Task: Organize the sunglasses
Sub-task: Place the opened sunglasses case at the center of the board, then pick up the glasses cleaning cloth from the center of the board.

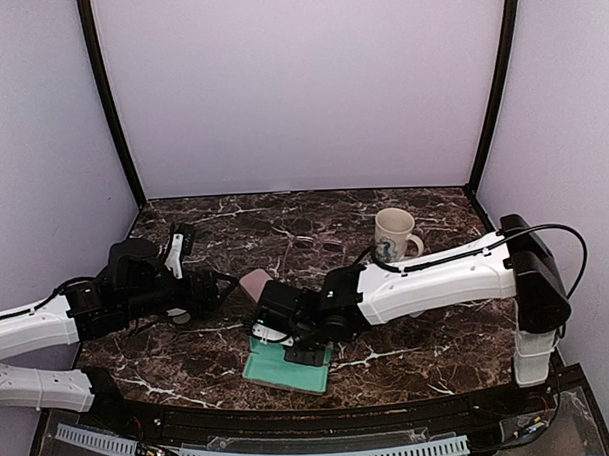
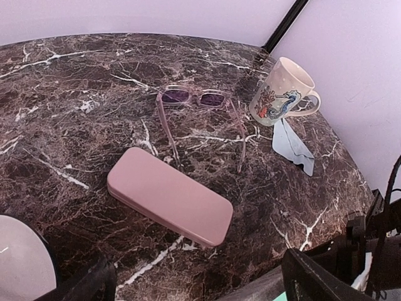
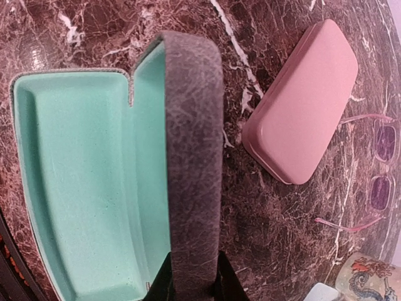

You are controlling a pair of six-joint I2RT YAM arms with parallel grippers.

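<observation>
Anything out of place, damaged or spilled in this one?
Nothing spilled or damaged. The pink sunglasses lie unfolded beside the mug, a blue cloth loose at its foot. The grey case stands open and empty in the right gripper; the pink case is shut.

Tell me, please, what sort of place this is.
Probably a robot test booth: lilac walls enclose a marble-patterned tabletop, with the left arm and right arm mounted at its near edge.
</observation>
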